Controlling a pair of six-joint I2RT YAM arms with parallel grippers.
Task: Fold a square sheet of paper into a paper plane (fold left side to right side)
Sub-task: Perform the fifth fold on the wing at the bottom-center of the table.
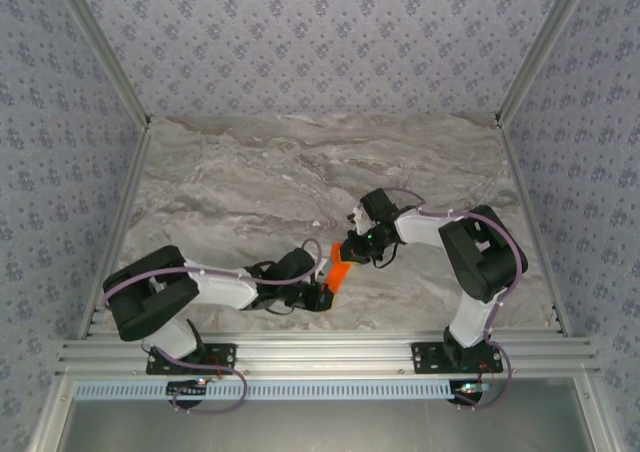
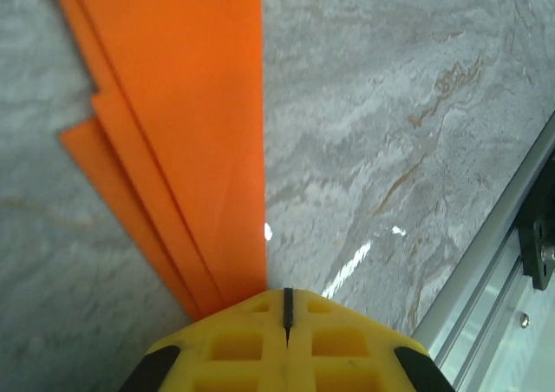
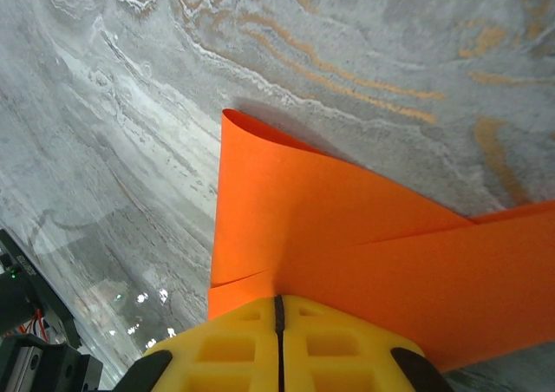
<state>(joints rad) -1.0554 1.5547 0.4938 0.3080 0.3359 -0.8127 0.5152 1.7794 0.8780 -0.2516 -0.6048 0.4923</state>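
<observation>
From above, the sheet of paper (image 1: 340,272) is a small bright orange strip spanning the gap between the two pincers. The left pincer (image 1: 320,294) is at its near end and the right pincer (image 1: 353,251) at its far end.

The left wrist camera adds the layering. Ahead of the left pincer (image 2: 287,299), the sheet of paper (image 2: 191,123) fans out in several stacked flat leaves with stepped edges on the left and one straight crisp edge on the right, all narrowing to a point at the fingertips. The yellow fingers (image 2: 243,340) are blocky and ribbed, pressed together to a thin dark seam and clamped on that point.

The right wrist camera shows a different end. Just beyond the right pincer (image 3: 278,303), the sheet of paper (image 3: 347,236) curls up in a loose, rounded flap rather than a pressed crease, matte and smooth. Here too the fingers meet in a closed seam, gripping the orange edge.

The table (image 1: 300,172) is polished grey marble-look stone with tan veins and glints of light. An aluminium rail (image 1: 330,354) runs along its near edge, and walls (image 1: 300,32) papered in a small floral pattern enclose it.
</observation>
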